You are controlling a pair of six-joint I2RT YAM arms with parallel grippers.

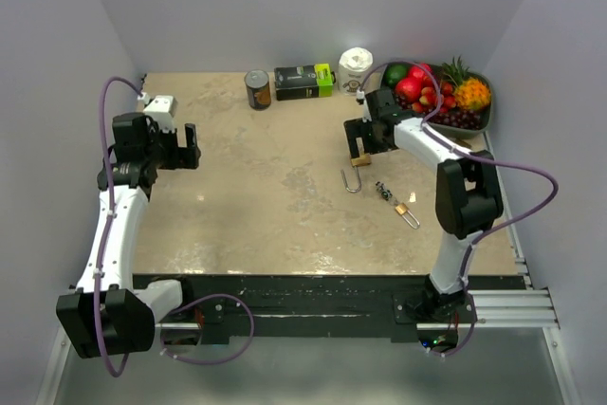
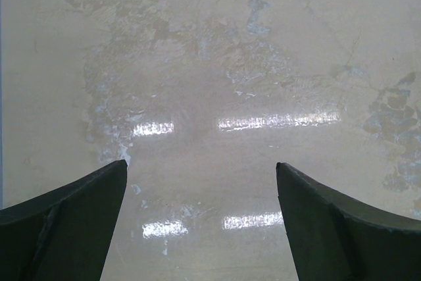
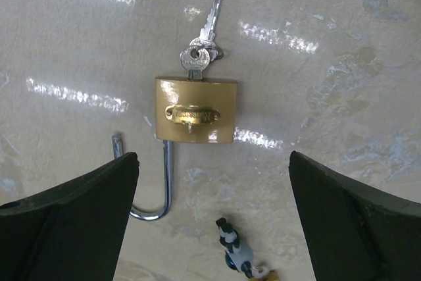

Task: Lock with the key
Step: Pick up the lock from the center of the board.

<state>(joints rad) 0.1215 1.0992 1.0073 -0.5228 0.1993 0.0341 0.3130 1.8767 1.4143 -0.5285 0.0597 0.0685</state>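
Note:
A brass padlock [image 3: 196, 110] lies flat on the table with its steel shackle [image 3: 163, 189] swung open. A key [image 3: 197, 60] sits in its keyhole with a second key [image 3: 209, 21] on the ring. In the top view the padlock [image 1: 360, 159] lies just under my right gripper [image 1: 365, 135], which is open and empty above it. In the right wrist view the gripper [image 3: 214, 169] has its fingers spread wide either side of the lock. A smaller padlock [image 1: 405, 211] with a dark keychain [image 1: 383, 190] lies nearer. My left gripper [image 1: 190, 147] is open and empty at the left, over bare table.
Along the back edge stand a can [image 1: 257, 88], a dark box [image 1: 303, 82], a white roll [image 1: 356, 66] and a fruit bowl [image 1: 479, 122]. The white block [image 1: 160, 110] at the back left is part of my left arm. The keychain [image 3: 237, 253] shows near the right fingers.

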